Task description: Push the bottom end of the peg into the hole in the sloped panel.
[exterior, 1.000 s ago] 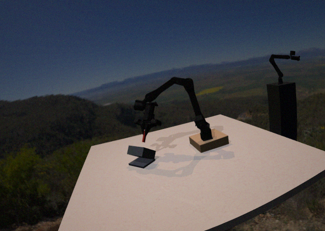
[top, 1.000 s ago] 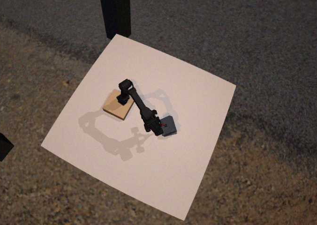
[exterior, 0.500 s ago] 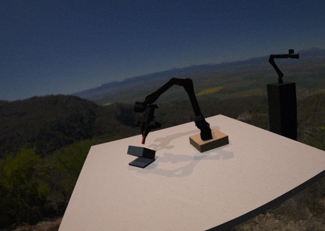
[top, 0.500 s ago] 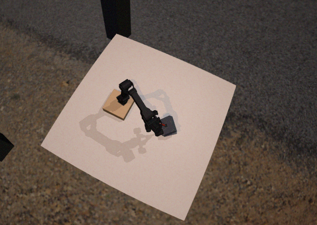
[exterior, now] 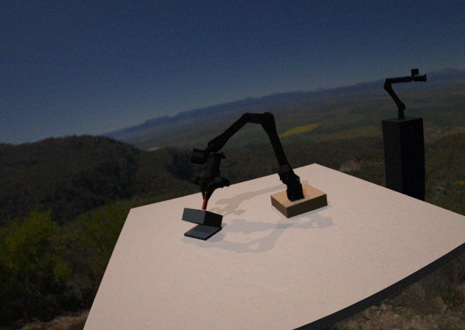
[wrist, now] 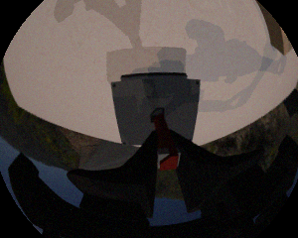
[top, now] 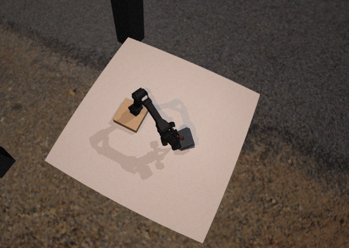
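My gripper (exterior: 205,197) (wrist: 162,133) is shut on the red peg (top: 181,137) (exterior: 204,202) (wrist: 160,124) above the sloped panel. The peg slants slightly, its lower end down at the face of the dark grey panel (top: 189,139) (exterior: 201,216) (wrist: 131,109). In the wrist view, the dark rim of the hole (wrist: 158,109) shows just past the peg's lower end, and the peg covers the rest of the hole. How far the end is inside, if at all, I cannot tell. In the top view the arm hides the fingertips.
The panel stands on a thin dark base (exterior: 202,232) on the pale table (top: 163,201) (exterior: 241,287). The arm's wooden base block (top: 125,115) (exterior: 307,207) is on the table. Black pillars (top: 129,20) (exterior: 404,155) stand beyond the table, one bearing another arm (exterior: 393,91).
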{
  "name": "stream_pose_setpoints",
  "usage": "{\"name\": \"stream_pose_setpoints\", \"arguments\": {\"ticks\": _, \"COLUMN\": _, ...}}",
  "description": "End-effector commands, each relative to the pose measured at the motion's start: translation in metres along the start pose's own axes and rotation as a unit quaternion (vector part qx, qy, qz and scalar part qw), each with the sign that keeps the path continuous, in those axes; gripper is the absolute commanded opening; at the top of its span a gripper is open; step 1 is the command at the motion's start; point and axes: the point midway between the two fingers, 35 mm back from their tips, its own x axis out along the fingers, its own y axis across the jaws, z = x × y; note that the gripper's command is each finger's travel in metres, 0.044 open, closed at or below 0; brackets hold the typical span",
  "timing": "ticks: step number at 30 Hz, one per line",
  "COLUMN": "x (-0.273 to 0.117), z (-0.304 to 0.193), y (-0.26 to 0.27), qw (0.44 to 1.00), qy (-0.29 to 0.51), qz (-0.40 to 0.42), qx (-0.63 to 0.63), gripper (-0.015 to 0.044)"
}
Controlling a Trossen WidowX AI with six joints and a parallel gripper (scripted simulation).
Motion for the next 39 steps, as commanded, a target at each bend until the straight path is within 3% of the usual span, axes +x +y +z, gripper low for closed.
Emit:
{"name": "stream_pose_setpoints", "arguments": {"ticks": 1, "x": -0.002, "z": -0.001, "y": 0.001, "qw": 1.000, "qy": 0.001, "qz": 0.002, "qx": -0.001, "gripper": 0.0000}}
{"name": "stream_pose_setpoints", "arguments": {"ticks": 39, "x": 0.012, "z": 0.001, "y": 0.001, "qw": 1.000, "qy": 0.001, "qz": 0.002, "qx": -0.001, "gripper": 0.0000}}
